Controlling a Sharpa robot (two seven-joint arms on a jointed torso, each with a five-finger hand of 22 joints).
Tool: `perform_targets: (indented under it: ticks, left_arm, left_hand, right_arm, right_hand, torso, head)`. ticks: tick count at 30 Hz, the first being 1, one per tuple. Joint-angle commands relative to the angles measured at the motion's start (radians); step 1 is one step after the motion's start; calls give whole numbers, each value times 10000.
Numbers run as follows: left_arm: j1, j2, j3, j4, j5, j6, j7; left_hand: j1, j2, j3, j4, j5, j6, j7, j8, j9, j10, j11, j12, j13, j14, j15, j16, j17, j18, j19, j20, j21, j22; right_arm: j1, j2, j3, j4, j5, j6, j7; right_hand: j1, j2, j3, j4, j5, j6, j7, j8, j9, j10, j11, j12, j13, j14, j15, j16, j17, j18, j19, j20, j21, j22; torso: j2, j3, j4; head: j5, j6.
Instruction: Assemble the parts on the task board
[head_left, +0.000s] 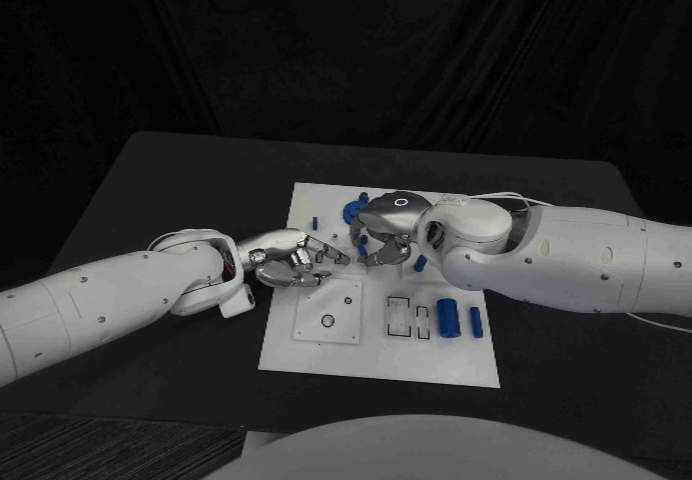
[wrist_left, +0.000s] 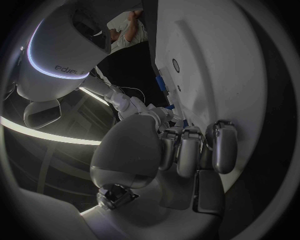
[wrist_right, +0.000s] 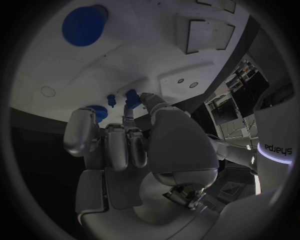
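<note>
The white task board (head_left: 433, 360) lies in the middle of the black table. My right hand (head_left: 389, 232) hangs over the board's far half with its fingers curled. In the right wrist view, the thumb and a finger of that hand (wrist_right: 134, 145) pinch a small blue part (wrist_right: 131, 94). My left hand (head_left: 296, 260) hovers at the board's left edge, close to the right hand, and its curled fingers (wrist_left: 187, 150) hold nothing. A blue round part (head_left: 355, 212) sits at the board's far side. A blue cylinder (head_left: 449, 318) and a slim blue pin (head_left: 476, 320) lie near the right side.
Rectangular slots (head_left: 400, 315) and a square inset with a small hole (head_left: 329, 320) mark the board's near half. A short blue peg (head_left: 315, 224) stands at the far left of the board. A thin white cable (head_left: 498, 197) runs behind my right arm.
</note>
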Motion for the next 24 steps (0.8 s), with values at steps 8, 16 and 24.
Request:
perform_targets:
  ticks: [8,16,24]
  left_arm:
    - [-40,18,-2,3,33,125,125]
    - [-50,18,-2,1,33,156,102]
    - [-60,28,-2,-10,33,195,57]
  left_hand:
    - [-7,103,59,-24,-35,84,4,36,15,1058,34,34,2635,1020,-18,26,2627,163,-52,10,-40,1311]
    - [-7,103,59,-24,-35,84,4,36,15,1058,34,34,2635,1020,-18,26,2627,163,-52,10,-40,1311]
    - [-4,102,72,-37,-35,110,22,43,19,1058,49,34,2635,1020,-6,26,2627,166,-69,16,-47,1305]
  right_arm:
    - [-5,-20,-3,18,-68,96,-124]
    - [-5,-25,-3,22,-68,52,-115]
    - [-5,-39,-3,48,-68,-66,-98]
  right_hand:
    - [50,-9,71,-6,-107,-87,19,-52,9,1046,12,25,2635,723,-22,-66,1288,151,-99,7,-103,1486]
    - [18,-16,81,-11,-263,-172,38,-118,2,1046,25,25,2635,718,-10,-80,1272,156,-110,18,-144,1477]
    - [11,-15,84,-9,-280,-187,43,-131,-1,1046,28,25,2635,717,-8,-83,1268,160,-116,20,-163,1472]
  torso:
    - [5,8,-13]
    - [3,9,-13]
    - [-1,14,-13]
  head:
    - [-13,-2]
    - [-24,-2]
    - [-19,-2]
